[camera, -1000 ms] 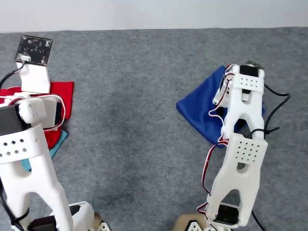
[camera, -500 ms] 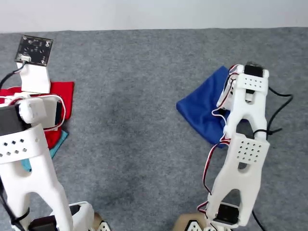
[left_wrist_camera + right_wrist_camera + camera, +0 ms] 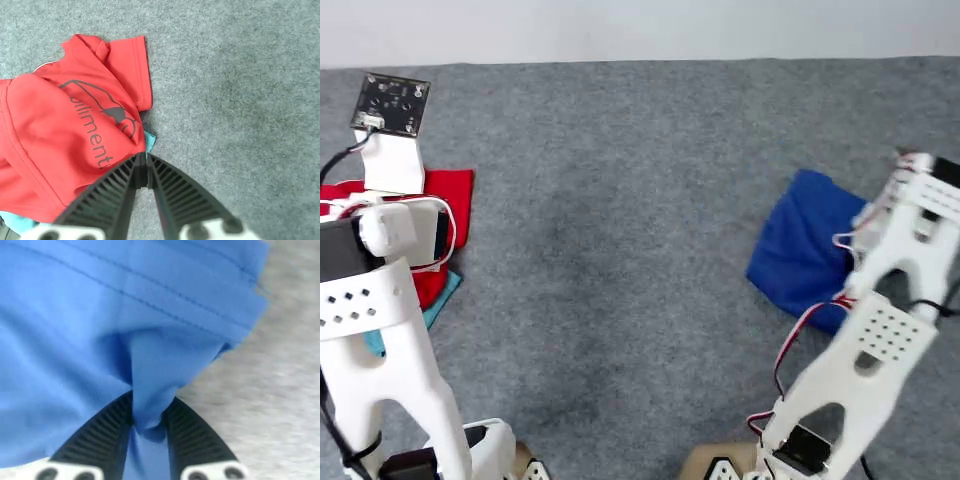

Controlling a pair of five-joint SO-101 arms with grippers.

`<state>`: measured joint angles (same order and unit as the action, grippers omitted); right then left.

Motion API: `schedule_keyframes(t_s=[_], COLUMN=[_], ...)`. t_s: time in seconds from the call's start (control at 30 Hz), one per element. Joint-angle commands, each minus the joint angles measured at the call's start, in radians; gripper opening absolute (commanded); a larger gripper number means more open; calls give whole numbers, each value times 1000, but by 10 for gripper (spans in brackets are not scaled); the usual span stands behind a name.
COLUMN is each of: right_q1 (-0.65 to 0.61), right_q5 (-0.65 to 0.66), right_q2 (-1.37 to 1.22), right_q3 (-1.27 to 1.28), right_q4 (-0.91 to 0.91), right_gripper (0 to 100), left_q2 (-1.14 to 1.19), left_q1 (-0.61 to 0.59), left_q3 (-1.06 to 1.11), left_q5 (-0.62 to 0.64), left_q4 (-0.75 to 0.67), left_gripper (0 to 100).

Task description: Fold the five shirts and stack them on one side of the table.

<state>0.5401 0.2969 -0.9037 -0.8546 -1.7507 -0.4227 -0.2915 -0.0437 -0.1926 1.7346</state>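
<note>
Blue shirt [image 3: 90, 315] cloth is pinched in the right tool [image 3: 150, 407], whose jaws are closed on a gathered fold, with fabric bulging out past the tips. Around that grip the blue shirt lies folded and compact on the grey table [image 3: 620, 200], towards its right edge in the high view, with a roughly squared shape to it.

The left tool [image 3: 144, 159] has its jaws pressed together with nothing visibly between them. It hangs just over the near edge of the red shirt [image 3: 60, 135]. That shirt rests on a teal shirt [image 3: 149, 141], of which a sliver peeps out beside the tips. The pair sits at the table's left side, well apart from the blue one.

By my reading the task is partway done. The shirts on the left are still to be folded, and the red shirt looks loose, with a sleeve sticking out. The blue shirt is already folded and is being drawn to the right. Three shirts can be counted, and whether more lie under the red one I cannot tell.
</note>
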Motion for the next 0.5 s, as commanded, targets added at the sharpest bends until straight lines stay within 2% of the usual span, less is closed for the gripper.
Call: schedule_keyframes(t_s=[0.0, 0.23, 0.47], right_q1=[133, 338, 452], right_q5=[120, 295, 334], right_q2=[91, 81, 81], right_q3=[-55, -209, -278], right_q4=[-39, -36, 21], right_gripper=[10, 10, 10], left_q2=[-28, -28, -28], left_q1=[2, 2, 2], left_q3=[-2, -2, -2], left_q5=[-9, -8, -6], left_q4=[20, 20, 20], left_gripper=[7, 7, 7])
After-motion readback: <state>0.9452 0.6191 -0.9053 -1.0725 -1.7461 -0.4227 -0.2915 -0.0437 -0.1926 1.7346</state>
